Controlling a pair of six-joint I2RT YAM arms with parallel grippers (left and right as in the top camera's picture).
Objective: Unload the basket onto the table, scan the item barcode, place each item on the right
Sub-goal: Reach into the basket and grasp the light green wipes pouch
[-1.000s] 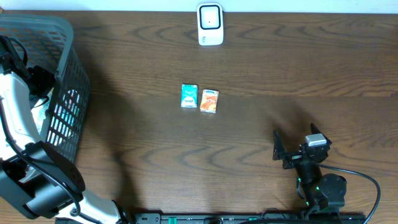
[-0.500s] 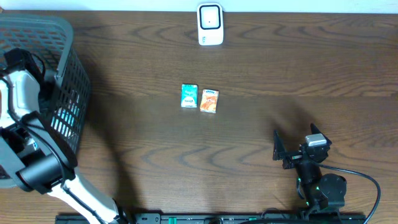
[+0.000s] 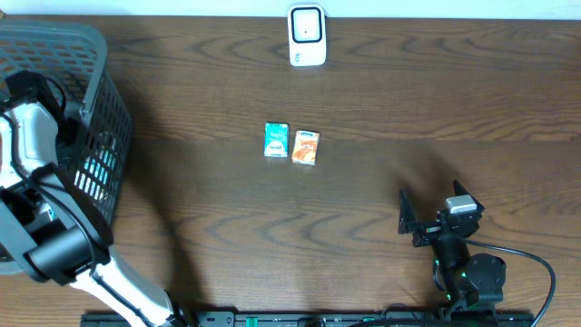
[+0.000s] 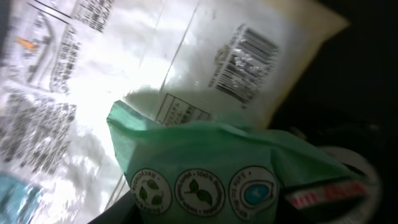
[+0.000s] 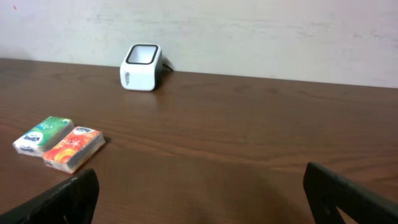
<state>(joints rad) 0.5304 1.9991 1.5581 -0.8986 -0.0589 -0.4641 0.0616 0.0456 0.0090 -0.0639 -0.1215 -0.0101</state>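
A green plastic packet (image 4: 205, 168) crowds my left jaws inside the grey mesh basket (image 3: 109, 100); their grip I cannot tell. My right jaws gape released.

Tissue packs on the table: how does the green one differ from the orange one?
The green pack is teal and white; the orange pack is orange. The green pack lies left of the orange pack and slightly farther back. Both lie flat, alike in size, side by side.

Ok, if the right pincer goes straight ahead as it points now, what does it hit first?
Nothing near: the right pincer points across the table toward the back wall. The scanner, green pack and orange pack all lie left of that line. Way looks free, though depth is unclear.
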